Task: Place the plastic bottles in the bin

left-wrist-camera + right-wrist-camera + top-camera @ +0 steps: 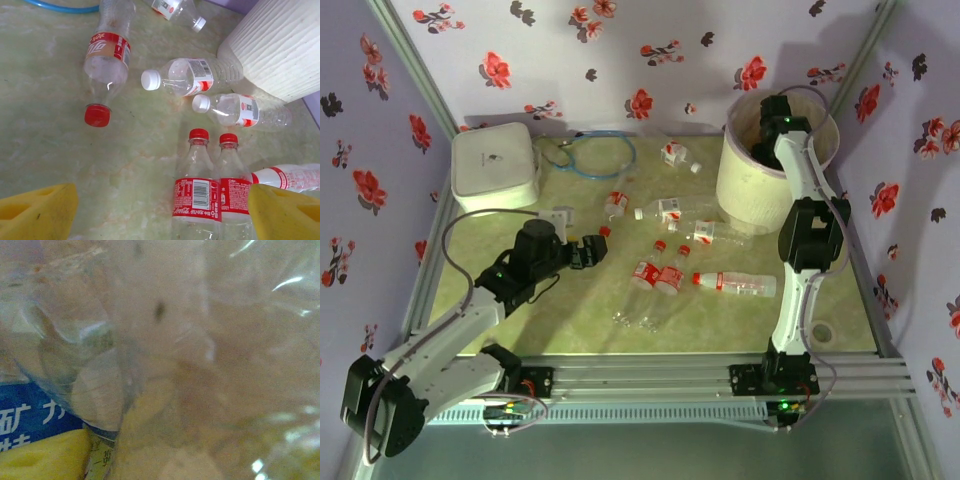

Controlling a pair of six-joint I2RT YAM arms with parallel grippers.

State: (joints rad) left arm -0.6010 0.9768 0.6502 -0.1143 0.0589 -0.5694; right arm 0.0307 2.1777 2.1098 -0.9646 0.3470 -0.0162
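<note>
Bottles first: we find most of the plastic bottles (658,277) lying on the green desk (520,330), to the left of the bin (740,190) and in front of it. 2 red-capped bottles (197,192) lie side by side and touching, caps pointing away from the left wrist camera, and a longer bottle (735,285) lies just to their right. Beyond them 2 white-capped bottles (190,77) lie near the foot of the bin, the farther one with its base close against the ribbed wall. 1 more red-capped bottle (107,55) lies apart on the left, its cap toward that camera, and a small bottle (675,155) lies at the back of the desk. 1 blue-labelled bottle (30,422) is inside the bin, up against the clear liner (225,340), seen very close by the right wrist camera.

The bin stands upright at the back right of the desk. The right end effector (763,150) reaches down into its mouth; 1 yellow finger (45,457) shows just beside the blue label, and the fingers are opening, not pinching that bottle. The left end effector (161,205) hovers well above the middle of the desk with its 2 yellow fingers spread wide, gripping nothing, the red-capped pair lying just ahead.

Farther out, a white box (495,170) sits at the back left corner and a blue cable (600,160) loops beside it.
</note>
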